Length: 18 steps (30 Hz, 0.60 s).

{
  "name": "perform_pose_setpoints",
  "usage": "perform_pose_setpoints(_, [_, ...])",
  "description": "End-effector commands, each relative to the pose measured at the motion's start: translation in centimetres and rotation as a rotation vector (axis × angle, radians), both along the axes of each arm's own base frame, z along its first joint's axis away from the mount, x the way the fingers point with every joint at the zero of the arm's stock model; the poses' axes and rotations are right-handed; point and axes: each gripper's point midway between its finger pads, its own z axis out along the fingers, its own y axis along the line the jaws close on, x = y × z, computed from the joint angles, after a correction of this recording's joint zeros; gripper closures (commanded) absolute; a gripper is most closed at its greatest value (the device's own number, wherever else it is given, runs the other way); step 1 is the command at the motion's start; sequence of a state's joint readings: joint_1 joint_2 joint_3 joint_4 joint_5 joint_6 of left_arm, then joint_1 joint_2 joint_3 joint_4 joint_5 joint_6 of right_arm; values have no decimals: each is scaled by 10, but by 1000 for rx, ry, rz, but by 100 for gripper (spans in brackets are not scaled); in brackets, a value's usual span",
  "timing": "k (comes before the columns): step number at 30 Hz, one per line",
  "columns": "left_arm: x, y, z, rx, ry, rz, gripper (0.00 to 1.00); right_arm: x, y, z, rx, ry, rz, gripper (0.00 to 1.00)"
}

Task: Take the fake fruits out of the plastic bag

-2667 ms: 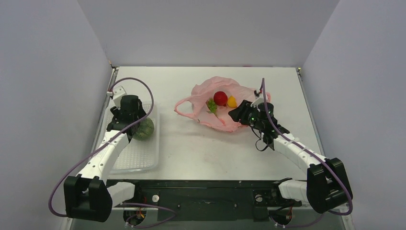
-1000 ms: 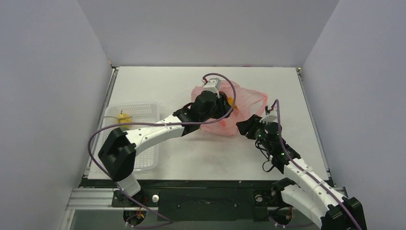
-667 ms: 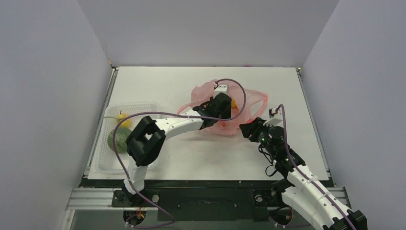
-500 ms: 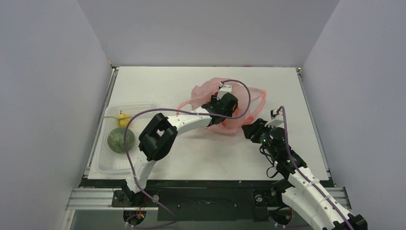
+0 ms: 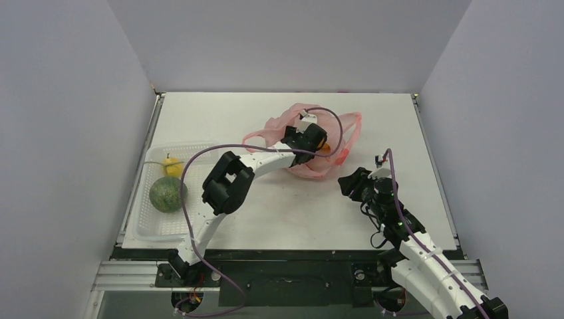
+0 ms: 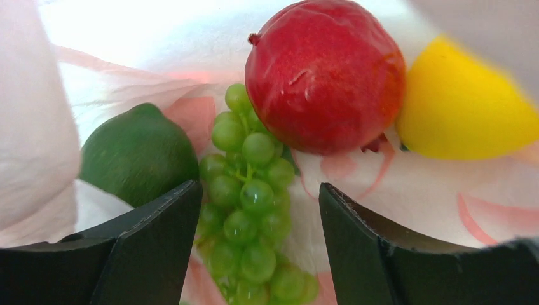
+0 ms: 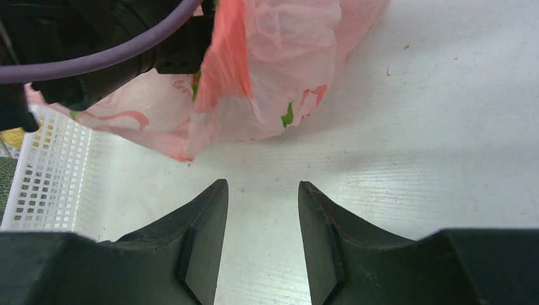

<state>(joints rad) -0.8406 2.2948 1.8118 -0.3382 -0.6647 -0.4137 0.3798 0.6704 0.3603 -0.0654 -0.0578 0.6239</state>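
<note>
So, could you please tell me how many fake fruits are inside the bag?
4, in the left wrist view: red fruit at top, lemon to its right, green lime at left, grape bunch between the tips of the left claw. More may hide in the bag.

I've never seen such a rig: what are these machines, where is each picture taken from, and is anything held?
Two robot arms are bolted to a table, each ending in a two-finger gripper. One picture looks down from above; the others come from wrist cameras. The left gripper is open inside the plastic bag, fingers either side of a grape bunch, near a red fruit, a lemon and a green fruit. The right gripper hangs open over the table. A tray holds a green melon and a small yellow fruit. Neither holds anything.
</note>
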Motion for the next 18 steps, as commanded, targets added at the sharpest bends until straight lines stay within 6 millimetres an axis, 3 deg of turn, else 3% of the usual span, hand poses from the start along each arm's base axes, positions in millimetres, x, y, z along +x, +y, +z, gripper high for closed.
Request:
perform_pose_setpoints(1, [13, -16, -10, -17, 38, -59, 36, 6, -4, 4, -13, -30, -17, 59])
perform_pose_setpoints(6, [19, -24, -26, -9, 70, -86, 43, 6, -4, 3, -14, -25, -16, 59])
perform_pose_setpoints(10, [19, -32, -25, -32, 92, -127, 64, 6, -4, 5, -14, -26, -15, 59])
perform_pose_setpoints(11, [18, -35, -24, -39, 97, -145, 73, 7, -5, 6, -14, -28, -17, 59])
perform_pose_setpoints(12, [19, -40, -15, -55, 85, -158, 80, 7, -5, 7, -14, -30, -19, 59])
perform_pose_setpoints(18, [15, -66, 32, -129, 43, -277, 93, 7, -5, 7, -10, -29, -23, 59])
